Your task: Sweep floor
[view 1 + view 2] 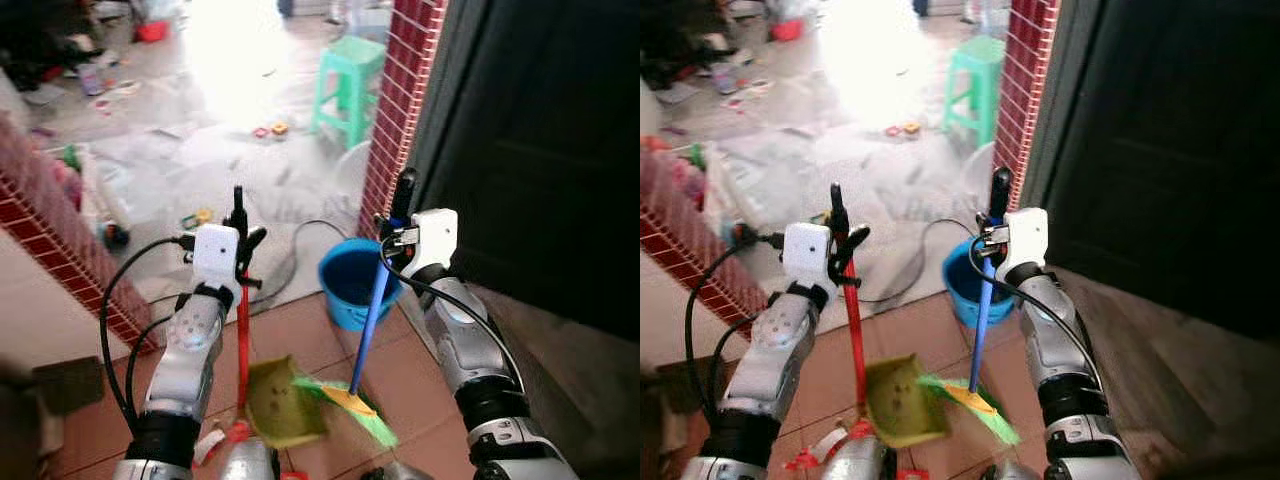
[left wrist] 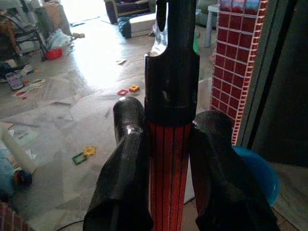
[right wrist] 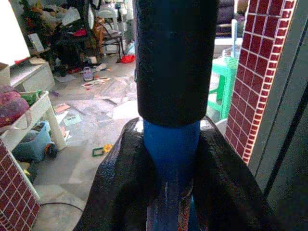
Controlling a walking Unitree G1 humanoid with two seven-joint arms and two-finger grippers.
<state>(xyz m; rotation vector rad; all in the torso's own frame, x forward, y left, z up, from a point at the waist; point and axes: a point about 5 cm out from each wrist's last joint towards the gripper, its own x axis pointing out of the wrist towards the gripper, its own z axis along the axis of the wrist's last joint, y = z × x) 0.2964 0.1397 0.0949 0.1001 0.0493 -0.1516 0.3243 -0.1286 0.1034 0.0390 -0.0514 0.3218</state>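
My right gripper [image 1: 400,215] clenches the blue broom handle [image 1: 372,310], bristles [image 1: 370,415] at 6 o'clock touching the dustpan [image 1: 280,400]; left gripper [image 1: 240,235] clamps its red handle [image 1: 243,340]. Risk: blue bucket [image 1: 352,280] at 12 catches the stroke.

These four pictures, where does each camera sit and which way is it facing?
Left eye: on the head, looking forward and down; both arms, dustpan, broom, blue bucket.
Right eye: beside it, same scene, slightly shifted.
Left wrist: looks along the left gripper shut on the red handle.
Right wrist: along the right gripper, shut on the broom's blue handle.
Both wrists share the brick pillar and littered floor.
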